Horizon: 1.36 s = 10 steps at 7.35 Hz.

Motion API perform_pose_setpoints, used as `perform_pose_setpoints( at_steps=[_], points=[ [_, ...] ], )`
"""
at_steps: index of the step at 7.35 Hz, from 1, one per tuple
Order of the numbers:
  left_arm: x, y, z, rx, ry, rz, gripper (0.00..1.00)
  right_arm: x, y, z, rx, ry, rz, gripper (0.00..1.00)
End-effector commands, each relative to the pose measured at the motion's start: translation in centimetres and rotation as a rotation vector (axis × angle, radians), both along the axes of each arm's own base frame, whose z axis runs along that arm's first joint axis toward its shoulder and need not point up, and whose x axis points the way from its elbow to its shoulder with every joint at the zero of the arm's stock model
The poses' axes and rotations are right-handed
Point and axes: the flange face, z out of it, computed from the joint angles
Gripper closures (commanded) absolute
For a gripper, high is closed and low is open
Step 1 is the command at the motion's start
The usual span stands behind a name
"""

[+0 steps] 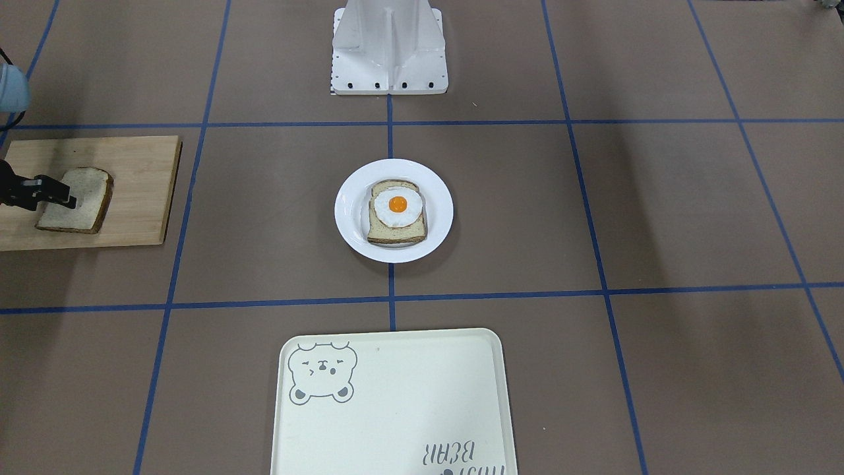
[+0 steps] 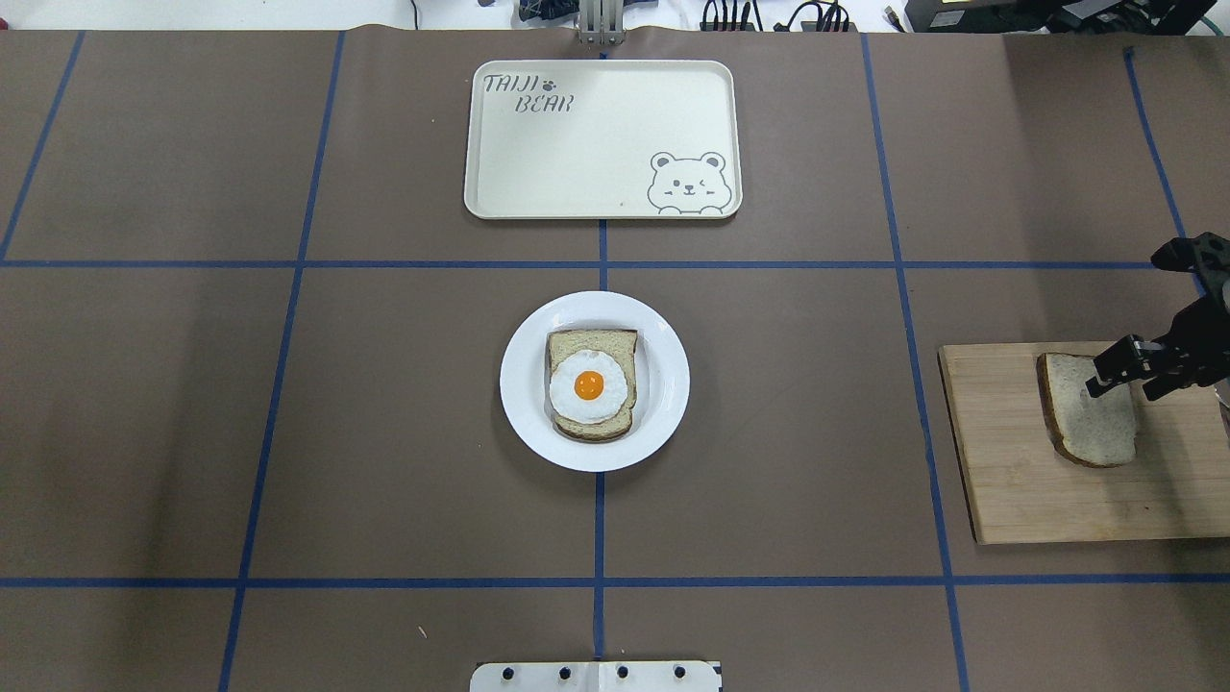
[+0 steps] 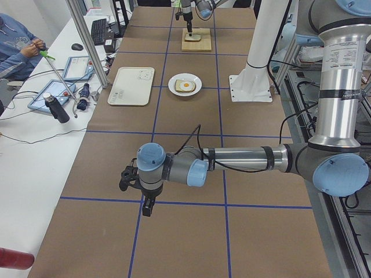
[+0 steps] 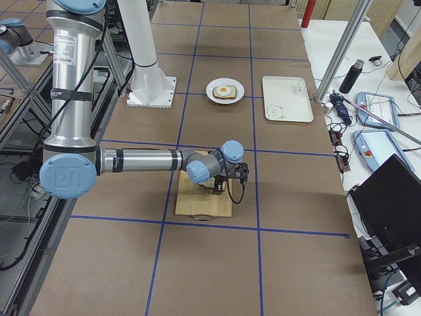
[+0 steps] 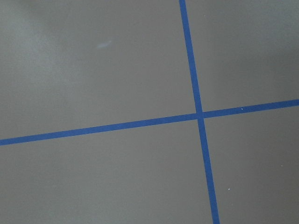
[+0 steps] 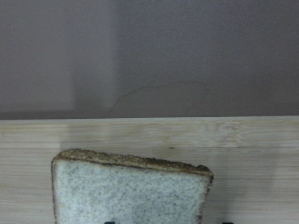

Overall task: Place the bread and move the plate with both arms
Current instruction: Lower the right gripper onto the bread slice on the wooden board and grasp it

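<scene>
Step in hand, as judged: pick-up of the bread point(image 2: 1091, 423) by the right gripper point(image 2: 1115, 373).

- The bread is found on the wooden board point(image 2: 1019, 481) at the right edge of the overhead view, well apart from the plate point(image 2: 663, 336) at frame centre.
- The plate is occupied by the egg-topped slice point(image 2: 588, 384). The bear tray point(image 2: 596, 144) is seen at top centre.
- The right gripper's jaws are seen widely parted at the slice's upper right edge. The crust is not yet pinched.

Handling, as judged:
- A hold across the slice's thickness near the crust is advised, with light pressure so the crumb is not crushed.
- A straight lift is wanted before any travel toward centre, so the slice is not dragged along the board.
- The slice should be squared over the egg before release.

Hidden or unclear:
- In the right wrist view the fingertips are cut off at the bottom edge, with only two dark slivers shown. The slice's near half is lost there too.
- The left gripper point(image 3: 146, 207) is shown only in the left-side view, at lower left, well above the table point(image 3: 191, 243). Its jaw state cannot be told.
- Only blue tape lines point(image 5: 198, 114) are recorded by the left wrist camera.
</scene>
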Motion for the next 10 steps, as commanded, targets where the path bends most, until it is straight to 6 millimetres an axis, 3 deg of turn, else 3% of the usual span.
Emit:
perform_pose_setpoints(
  at_steps=[1,2,3,4,5,6,8,10],
  points=[
    [0.0,0.0,0.0,0.0,0.0,0.0,0.01,0.0,0.1,0.3,-0.009,0.005,0.0,0.27],
    [0.0,0.0,-0.1,0.002,0.0,0.0,0.01,0.1,0.2,0.7,-0.016,0.008,0.0,0.33],
    [-0.1,0.0,-0.2,0.005,0.0,-0.002,0.01,0.0,0.1,0.6,-0.02,0.004,-0.001,0.49],
    [-0.1,0.0,-0.3,0.006,0.0,-0.002,0.01,0.0,0.0,0.5,-0.02,0.001,-0.002,0.76],
    [0.0,0.0,-0.2,0.005,0.0,0.0,0.01,0.0,0.1,0.7,-0.024,0.0,-0.003,0.83],
    [-0.1,0.0,-0.2,0.005,0.0,-0.002,0.01,0.1,0.2,0.7,-0.024,-0.003,-0.003,0.96],
    [-0.1,0.0,-0.3,0.007,0.002,0.0,0.01,0.1,0.3,0.9,-0.027,-0.003,-0.003,1.0],
    [-0.1,0.0,-0.3,0.007,0.002,0.0,0.01,0.9,-0.1,-0.5,-0.019,-0.042,0.008,1.0]
  ],
)
